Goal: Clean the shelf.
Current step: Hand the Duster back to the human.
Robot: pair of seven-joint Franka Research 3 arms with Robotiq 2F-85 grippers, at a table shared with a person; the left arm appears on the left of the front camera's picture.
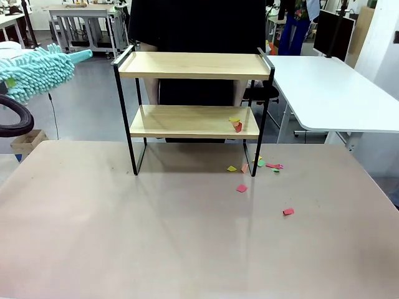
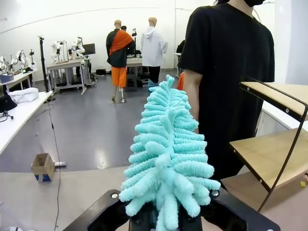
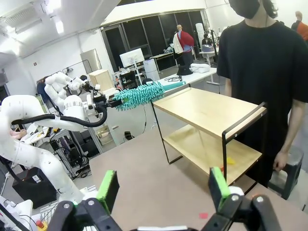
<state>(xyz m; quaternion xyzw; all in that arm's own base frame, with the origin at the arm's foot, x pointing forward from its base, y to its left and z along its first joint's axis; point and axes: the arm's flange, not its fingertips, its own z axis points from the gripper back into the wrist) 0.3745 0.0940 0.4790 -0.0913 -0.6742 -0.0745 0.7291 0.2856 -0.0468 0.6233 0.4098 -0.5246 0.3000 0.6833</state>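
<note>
The shelf [image 1: 193, 65] stands at the middle of the table, with two light wooden boards in a black frame. Small coloured paper scraps [image 1: 236, 124] lie at the right end of its lower board, and more scraps [image 1: 242, 188] are scattered on the table by its right legs. A fluffy teal duster [image 1: 36, 70] hangs in the air left of the top board, apart from it. My left gripper [image 2: 166, 217] is shut on the duster [image 2: 166, 154], with the shelf [image 2: 272, 151] off to its right. My right gripper [image 3: 163, 190] is open and holds nothing, well short of the shelf [image 3: 207, 113].
A person in a black shirt [image 1: 199, 25] stands right behind the shelf. A second white table [image 1: 330, 93] adjoins at the right. A cardboard box [image 1: 26, 142] sits on the floor at the left. The near half of the table [image 1: 187, 249] is bare.
</note>
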